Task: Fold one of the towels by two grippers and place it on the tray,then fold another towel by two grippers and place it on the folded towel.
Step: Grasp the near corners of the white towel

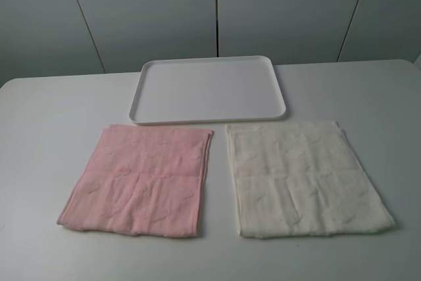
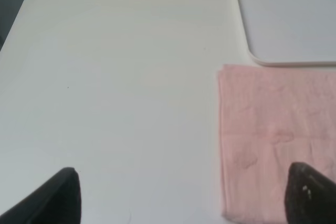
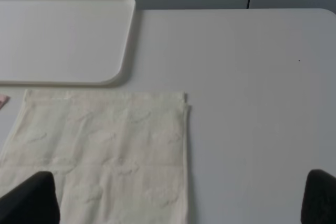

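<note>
Left tool (image 2: pixel 184 195), right tool (image 3: pixel 181 198) open, empty; pink towel (image 1: pixel 138 179), cream towel (image 1: pixel 302 179) near tray (image 1: pixel 210 122).

Pink towel (image 1: pixel 138 179) lies flat on the desk (image 1: pixel 46 129) on the side of the left pincer (image 2: pixel 181 198), cream towel (image 1: pixel 302 179) on that of the right pincer (image 3: pixel 178 198), and the white tray (image 1: pixel 148 70) just beyond both.

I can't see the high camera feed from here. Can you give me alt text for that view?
Two towels lie spread side by side on a white table, pink towel left, cream towel right, neither yet on the tray. The empty white tray sits just behind them; no arms are in view.
</note>
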Controlling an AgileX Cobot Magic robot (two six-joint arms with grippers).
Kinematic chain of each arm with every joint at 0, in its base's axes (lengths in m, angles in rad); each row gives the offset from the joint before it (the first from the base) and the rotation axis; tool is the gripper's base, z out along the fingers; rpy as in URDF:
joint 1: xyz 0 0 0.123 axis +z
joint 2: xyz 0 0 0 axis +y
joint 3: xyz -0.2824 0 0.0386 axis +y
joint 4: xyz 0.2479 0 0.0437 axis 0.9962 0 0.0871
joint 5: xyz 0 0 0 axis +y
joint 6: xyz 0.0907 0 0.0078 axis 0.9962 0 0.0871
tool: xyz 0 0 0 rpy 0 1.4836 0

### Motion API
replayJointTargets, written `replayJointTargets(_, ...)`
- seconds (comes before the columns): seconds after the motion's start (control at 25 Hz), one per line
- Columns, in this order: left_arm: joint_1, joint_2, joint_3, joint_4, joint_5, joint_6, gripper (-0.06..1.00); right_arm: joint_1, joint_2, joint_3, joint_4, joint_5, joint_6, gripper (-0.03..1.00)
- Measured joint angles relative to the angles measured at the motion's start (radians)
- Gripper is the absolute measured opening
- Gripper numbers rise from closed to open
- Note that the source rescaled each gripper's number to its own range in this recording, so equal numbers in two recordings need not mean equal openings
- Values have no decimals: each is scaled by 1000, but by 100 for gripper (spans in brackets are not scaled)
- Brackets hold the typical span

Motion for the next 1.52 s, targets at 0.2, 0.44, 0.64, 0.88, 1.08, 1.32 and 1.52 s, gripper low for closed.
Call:
replayJointTargets(0.2, 0, 0, 0, 0, 0, 0, 100, 0, 0, 0, 0, 0, 0, 100)
replayJointTargets(0.44, 0, 0, 0, 0, 0, 0, 100, 0, 0, 0, 0, 0, 0, 100)
replayJointTargets(0.64, 0, 0, 0, 0, 0, 0, 100, 0, 0, 0, 0, 0, 0, 100)
replayJointTargets(0.88, 0, 0, 0, 0, 0, 0, 100, 0, 0, 0, 0, 0, 0, 100)
replayJointTargets(1.08, 0, 0, 0, 0, 0, 0, 100, 0, 0, 0, 0, 0, 0, 100)
replayJointTargets(1.32, 0, 0, 0, 0, 0, 0, 100, 0, 0, 0, 0, 0, 0, 100)
replayJointTargets(1.52, 0, 0, 0, 0, 0, 0, 100, 0, 0, 0, 0, 0, 0, 100)
